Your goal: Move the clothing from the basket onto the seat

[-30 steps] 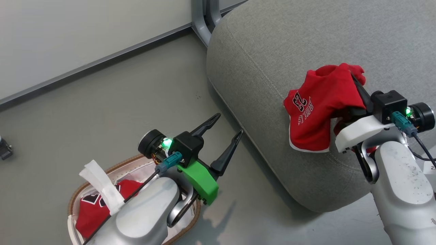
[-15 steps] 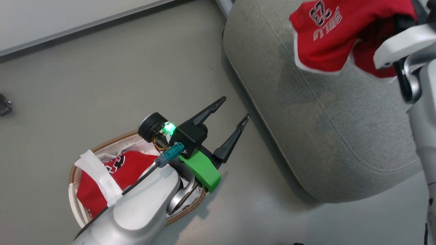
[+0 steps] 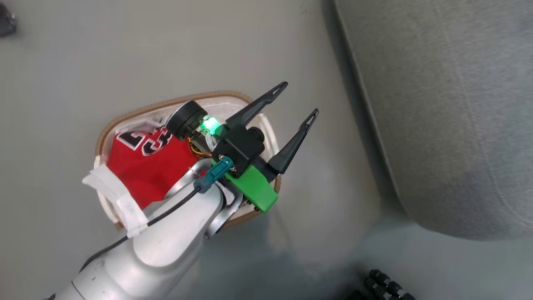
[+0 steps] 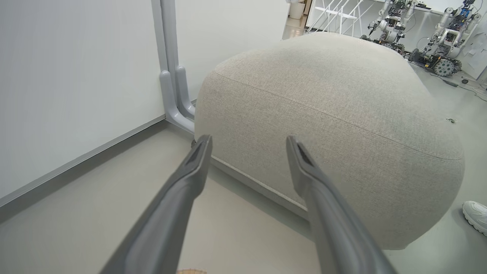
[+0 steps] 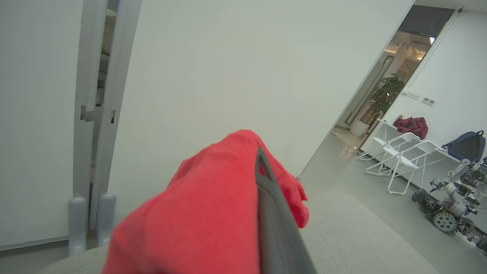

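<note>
The oval basket (image 3: 137,113) with its brown rim stands on the floor at the left of the head view. In it lies a red garment (image 3: 141,166) with a black "23". My left gripper (image 3: 296,100) hovers open over the basket's right end, nothing between its fingers. In the left wrist view this left gripper (image 4: 248,139) points at the grey seat (image 4: 323,95). The seat (image 3: 449,104) takes up the right of the head view. In the right wrist view my right gripper (image 5: 255,160) is shut on another red garment (image 5: 205,220), above the seat (image 5: 361,236); the cloth hides one finger.
A white wall and a grey post (image 4: 169,76) stand behind the seat. A person's white shoe (image 4: 475,215) rests on the floor to the seat's right. Black wheel parts (image 3: 387,283) sit at the bottom edge. Folding chairs (image 5: 399,152) and other robots (image 4: 437,38) stand further off.
The head camera has tilted down and shifted, so the basket sits higher in the picture. The right gripper with its red garment has left the head view. The left gripper stays open.
</note>
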`<state>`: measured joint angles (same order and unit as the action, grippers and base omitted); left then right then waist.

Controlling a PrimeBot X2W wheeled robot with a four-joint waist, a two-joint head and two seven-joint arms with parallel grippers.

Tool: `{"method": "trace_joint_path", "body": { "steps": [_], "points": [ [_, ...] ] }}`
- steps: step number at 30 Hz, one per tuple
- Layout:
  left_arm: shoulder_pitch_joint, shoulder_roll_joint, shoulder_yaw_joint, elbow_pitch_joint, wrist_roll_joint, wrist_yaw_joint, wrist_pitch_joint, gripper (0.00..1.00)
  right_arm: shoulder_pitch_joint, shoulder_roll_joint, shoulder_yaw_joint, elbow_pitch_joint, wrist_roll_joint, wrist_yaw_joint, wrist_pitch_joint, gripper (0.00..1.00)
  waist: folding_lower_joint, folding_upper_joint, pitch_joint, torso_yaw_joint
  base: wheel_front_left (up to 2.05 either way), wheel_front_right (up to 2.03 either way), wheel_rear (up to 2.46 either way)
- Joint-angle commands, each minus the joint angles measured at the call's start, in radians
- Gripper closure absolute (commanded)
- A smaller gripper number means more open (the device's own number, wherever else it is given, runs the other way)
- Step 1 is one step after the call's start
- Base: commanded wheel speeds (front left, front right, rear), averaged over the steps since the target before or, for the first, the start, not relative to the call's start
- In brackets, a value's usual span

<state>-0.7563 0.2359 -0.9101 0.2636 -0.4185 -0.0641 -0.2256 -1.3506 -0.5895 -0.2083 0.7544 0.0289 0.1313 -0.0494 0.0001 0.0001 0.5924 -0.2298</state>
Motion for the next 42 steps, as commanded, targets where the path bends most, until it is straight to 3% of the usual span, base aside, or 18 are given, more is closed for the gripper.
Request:
{"method": "trace_joint_path", "body": {
  "steps": [1,9,18,20,21,22,30,42],
  "points": [
    [-0.024,0.003,-0.004,-0.010,0.013,0.006,0.000,0.00,-0.014,-0.014,-0.023,0.018,-0.011,-0.001,0.005,1.00,-0.0001,-0.0001,0.141,0.130,0.00,0.00,0.00],
    [-0.042,0.010,-0.018,-0.038,0.029,0.012,0.006,0.00,0.041,0.011,-0.125,0.135,-0.115,-0.001,-0.034,1.00,-0.0001,-0.0001,0.216,0.180,0.00,0.00,0.00],
    [-0.029,0.028,-0.017,-0.027,0.014,0.018,0.009,0.00,0.093,0.097,-0.183,0.243,-0.198,-0.001,-0.084,0.98,-0.0001,-0.0001,0.210,0.155,0.00,0.00,0.00],
    [-0.025,0.027,-0.018,-0.024,0.013,0.019,0.008,0.00,0.090,0.105,-0.189,0.258,-0.211,-0.001,-0.082,0.58,-0.0001,-0.0001,0.200,0.143,0.00,0.00,0.00],
    [-0.024,0.027,-0.019,-0.023,0.010,0.020,0.008,0.00,0.088,0.110,-0.191,0.265,-0.214,-0.001,-0.079,0.24,-0.0001,-0.0001,0.196,0.139,0.00,0.00,0.00],
    [-0.022,0.027,-0.018,-0.022,0.008,0.021,0.008,0.00,0.084,0.116,-0.191,0.271,-0.215,-0.001,-0.077,0.00,-0.0001,-0.0001,0.190,0.134,0.00,0.00,0.00],
    [-0.001,0.017,-0.019,-0.004,-0.017,0.015,-0.001,0.00,0.105,0.137,-0.145,0.310,-0.220,-0.001,-0.096,0.00,-0.0001,-0.0001,0.128,0.092,0.00,0.00,0.00],
    [0.046,0.010,0.028,0.050,-0.074,0.029,-0.029,0.00,0.196,0.197,0.027,0.373,-0.143,-0.001,-0.175,0.00,-0.0001,-0.0001,-0.028,0.043,0.00,0.00,0.00]
  ]
}}
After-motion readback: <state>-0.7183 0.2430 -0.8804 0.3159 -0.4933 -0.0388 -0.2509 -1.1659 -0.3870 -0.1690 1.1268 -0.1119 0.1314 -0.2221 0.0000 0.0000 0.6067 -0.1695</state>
